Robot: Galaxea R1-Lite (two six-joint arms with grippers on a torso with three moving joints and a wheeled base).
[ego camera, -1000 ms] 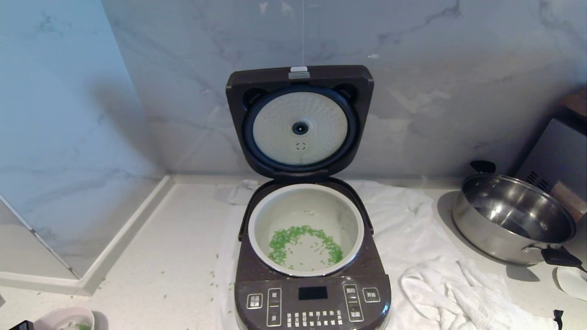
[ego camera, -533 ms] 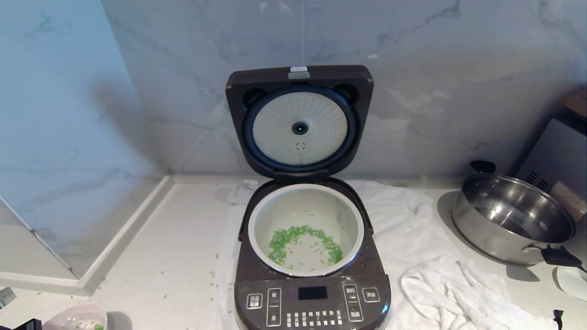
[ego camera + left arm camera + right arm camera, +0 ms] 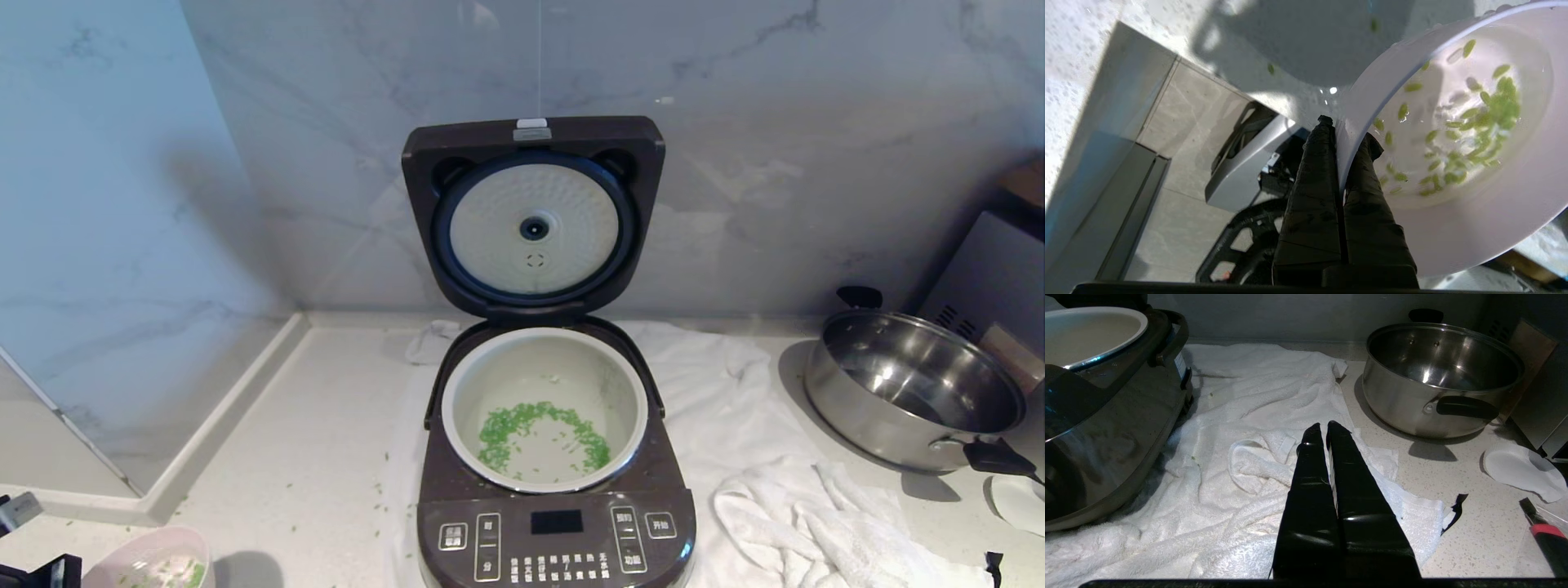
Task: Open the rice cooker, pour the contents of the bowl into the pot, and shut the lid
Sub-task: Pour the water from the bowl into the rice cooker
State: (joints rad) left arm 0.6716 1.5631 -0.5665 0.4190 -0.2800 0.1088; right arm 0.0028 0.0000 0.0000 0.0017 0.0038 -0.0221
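My left gripper (image 3: 1345, 134) pinches the bowl (image 3: 1457, 228) rim | bowl has slid further into head view at the lower-left corner, some green bits (image 3: 1488, 118) left inside | one rice cooker (image 3: 555, 523), lid (image 3: 532, 216) up, its inner pot (image 3: 457, 408) holding bits | right gripper (image 3: 1327, 437) pressed together, parked over one towel (image 3: 1249, 400).

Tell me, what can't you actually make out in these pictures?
- Bowl: head view's bottom edge cuts it off, along with most of the left gripper pinching its rim.
- Rice cooker button labels: too small to read.
- Rice cooker's inner pot floor: in the right wrist view, its own wall hides the green bits.
- Right gripper: outside the head view.
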